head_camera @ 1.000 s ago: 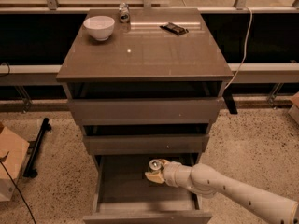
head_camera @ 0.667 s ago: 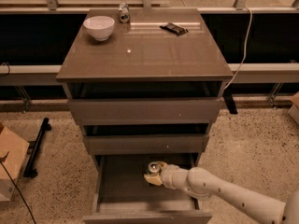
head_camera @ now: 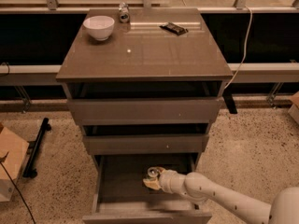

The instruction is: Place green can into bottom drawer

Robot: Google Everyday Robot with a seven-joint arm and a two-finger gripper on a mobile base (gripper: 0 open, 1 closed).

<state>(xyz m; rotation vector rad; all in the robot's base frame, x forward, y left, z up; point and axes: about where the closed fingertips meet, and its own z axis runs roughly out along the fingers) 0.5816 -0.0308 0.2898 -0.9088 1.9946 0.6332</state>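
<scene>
The bottom drawer [head_camera: 122, 186] is pulled open under the two upper drawers. My gripper [head_camera: 152, 180] reaches into it from the right on a white arm, near the drawer's middle. Its pale fingers [head_camera: 149, 184] are closed around the green can [head_camera: 153, 172], of which mostly the silver top shows. The can is held inside the drawer space, low over the drawer floor; whether it touches the floor I cannot tell.
On the cabinet top [head_camera: 145, 55] stand a white bowl [head_camera: 98, 27], a small silver can [head_camera: 124, 13] and a dark snack bar [head_camera: 173, 29]. A cardboard box [head_camera: 9, 164] and a black stand [head_camera: 36, 146] lie on the floor at left. A white cable [head_camera: 239, 62] hangs at right.
My gripper with the can has moved a little left and lower into the open bottom drawer. Nothing on the cabinet top has moved.
</scene>
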